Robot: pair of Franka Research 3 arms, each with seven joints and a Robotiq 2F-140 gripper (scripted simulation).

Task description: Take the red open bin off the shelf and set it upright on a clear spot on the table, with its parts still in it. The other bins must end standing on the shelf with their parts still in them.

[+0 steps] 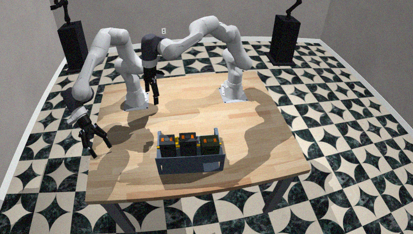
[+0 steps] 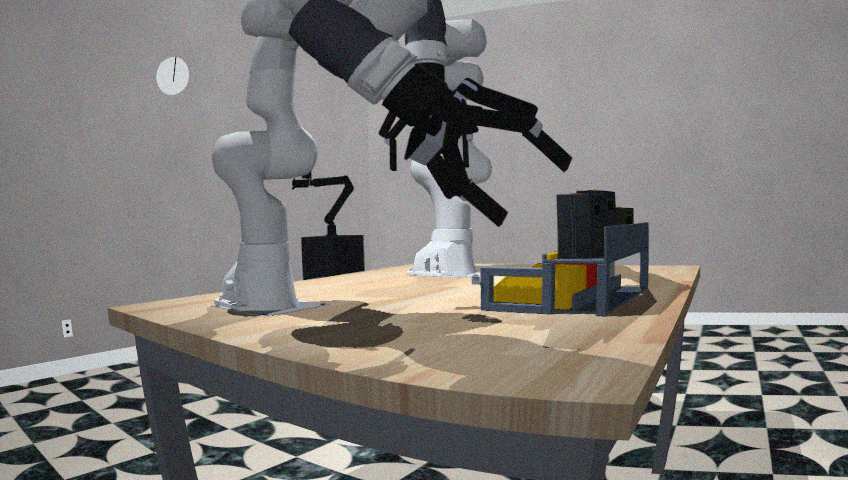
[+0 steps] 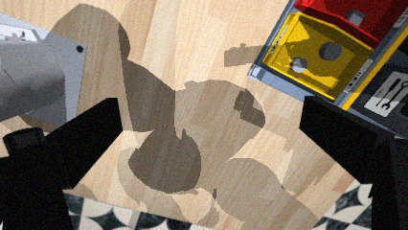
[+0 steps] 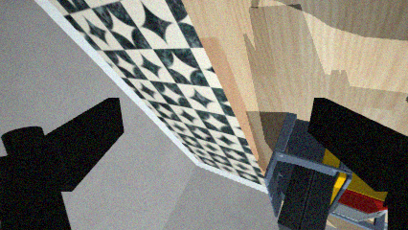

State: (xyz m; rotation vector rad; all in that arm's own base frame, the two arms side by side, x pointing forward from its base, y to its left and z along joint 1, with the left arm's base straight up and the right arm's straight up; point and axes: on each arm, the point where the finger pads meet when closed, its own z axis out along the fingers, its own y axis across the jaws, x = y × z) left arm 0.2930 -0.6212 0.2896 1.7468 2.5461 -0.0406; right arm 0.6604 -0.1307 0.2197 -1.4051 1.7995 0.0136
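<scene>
The left gripper (image 1: 151, 97) (image 2: 429, 165) (image 3: 211, 113) hangs wide open on the arm-base side of the shelf (image 1: 189, 164) (image 2: 626, 240) (image 3: 304, 92) (image 4: 308, 163), facing the bare table beside it, while the right gripper (image 1: 102, 151) (image 2: 535, 195) (image 4: 215, 115), open too, looks nearer, off the shelf's end.

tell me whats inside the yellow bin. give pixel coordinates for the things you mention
In the left wrist view, the yellow bin (image 3: 275, 58) holds two grey round parts (image 3: 330, 51). Its near wall and shadow could hide more.

The shelf (image 4: 285, 131) stands beyond the open claw (image 4: 215, 114).
</scene>
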